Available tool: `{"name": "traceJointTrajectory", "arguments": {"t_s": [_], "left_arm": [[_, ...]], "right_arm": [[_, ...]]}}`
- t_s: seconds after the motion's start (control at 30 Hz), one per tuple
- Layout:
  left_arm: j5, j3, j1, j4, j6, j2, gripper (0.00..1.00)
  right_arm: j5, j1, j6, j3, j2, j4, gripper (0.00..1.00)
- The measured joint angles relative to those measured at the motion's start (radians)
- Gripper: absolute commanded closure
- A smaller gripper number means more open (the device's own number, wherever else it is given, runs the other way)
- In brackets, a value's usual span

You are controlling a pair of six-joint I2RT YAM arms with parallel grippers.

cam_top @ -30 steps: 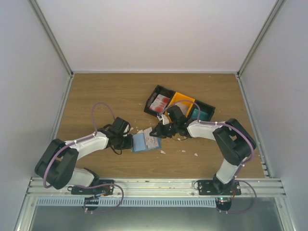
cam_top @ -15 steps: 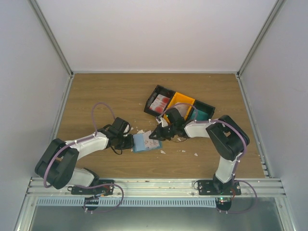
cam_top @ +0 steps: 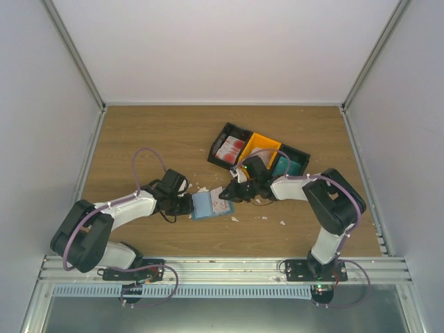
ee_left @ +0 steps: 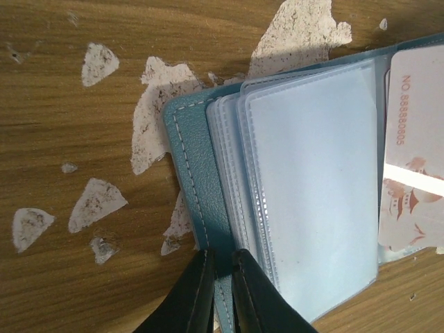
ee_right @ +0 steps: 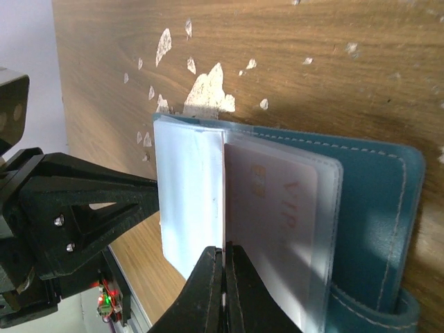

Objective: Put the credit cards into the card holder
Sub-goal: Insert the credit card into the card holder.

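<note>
While my left gripper (ee_left: 222,260) pinches the cover of the card holder (ee_left: 198,180), my right gripper (ee_right: 223,253) clamps a credit card (ee_right: 277,208) over it.

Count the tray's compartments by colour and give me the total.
Black compartments: 2, holding red-blotched cards and teal cards
Orange compartment: 1
Total: 3

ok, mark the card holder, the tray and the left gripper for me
card holder (ee_left: 198,180), left wrist view, stitched cover edge
tray (cam_top: 261,146), top external view, orange compartment floor
left gripper (ee_left: 222,257), left wrist view, between the fingertips
</note>
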Motion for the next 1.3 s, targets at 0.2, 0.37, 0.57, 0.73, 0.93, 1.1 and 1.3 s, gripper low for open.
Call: {"name": "traceJointTrajectory", "arguments": {"t_s": [0.2, 0.37, 0.57, 0.73, 0.93, 1.1, 1.3], "left_arm": [[0.0, -0.001, 0.0, 0.0, 0.0, 0.0, 0.88], [0.007, -0.004, 0.0, 0.008, 0.0, 0.0, 0.88], [0.012, -0.008, 0.0, 0.015, 0.0, 0.0, 0.88], [0.014, -0.008, 0.0, 0.016, 0.0, 0.001, 0.88], [0.014, -0.009, 0.0, 0.017, 0.0, 0.001, 0.88], [0.018, -0.011, 0.0, 0.023, 0.0, 0.001, 0.88], [0.021, -0.012, 0.001, 0.025, 0.0, 0.001, 0.88]], "right_arm": [[-0.006, -0.004, 0.002, -0.001, 0.0, 0.006, 1.0], [-0.044, -0.004, 0.019, -0.001, 0.018, 0.034, 1.0], [-0.072, -0.004, 0.026, -0.001, 0.048, 0.055, 1.0], [-0.085, -0.003, 0.026, -0.001, 0.066, 0.075, 1.0], [-0.123, -0.003, 0.039, -0.005, 0.107, 0.129, 1.0], [-0.134, 0.001, 0.045, -0.007, 0.119, 0.152, 1.0], [-0.127, 0.023, 0.063, -0.007, 0.13, 0.185, 0.99]]}}
